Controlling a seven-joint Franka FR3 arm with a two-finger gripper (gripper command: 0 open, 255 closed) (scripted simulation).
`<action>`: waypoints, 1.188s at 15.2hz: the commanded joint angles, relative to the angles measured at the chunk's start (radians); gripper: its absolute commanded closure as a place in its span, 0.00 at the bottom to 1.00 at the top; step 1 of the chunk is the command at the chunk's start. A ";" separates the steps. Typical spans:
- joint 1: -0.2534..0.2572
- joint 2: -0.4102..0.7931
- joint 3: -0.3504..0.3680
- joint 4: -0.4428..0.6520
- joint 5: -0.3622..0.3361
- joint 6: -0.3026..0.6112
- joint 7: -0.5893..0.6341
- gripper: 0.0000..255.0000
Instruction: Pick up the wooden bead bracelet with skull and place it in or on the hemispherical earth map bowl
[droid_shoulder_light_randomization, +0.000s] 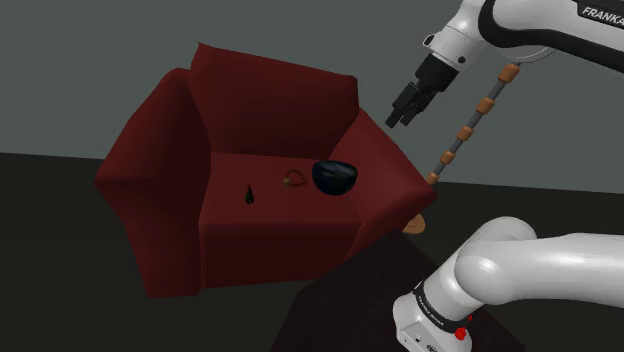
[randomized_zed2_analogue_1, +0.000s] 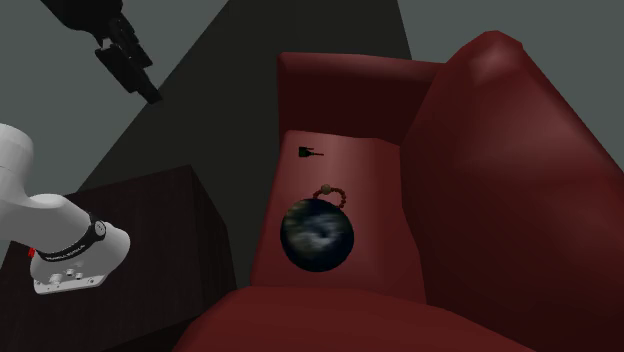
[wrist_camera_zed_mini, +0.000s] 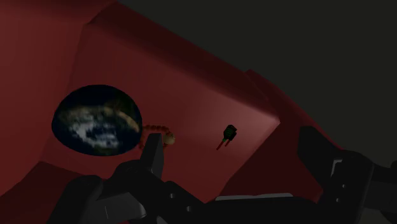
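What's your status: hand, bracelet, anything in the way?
Hand open, empty, up above the red sofa. Bracelet on the seat right beside the bowl, untouched. Small black object sits apart, not blocking.

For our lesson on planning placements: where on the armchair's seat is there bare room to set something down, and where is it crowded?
Bare: the strip of seat along the backrest, behind all three things, and the gap between the small black object and the bracelet. Crowded: where the bracelet lies close beside the bowl.
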 joint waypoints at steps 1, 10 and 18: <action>0.000 0.000 0.000 0.000 0.000 0.000 0.000 0.00; 0.009 0.241 0.019 -0.069 -0.002 0.292 -0.013 0.00; 0.017 0.521 0.029 -0.037 -0.004 0.523 -0.020 0.00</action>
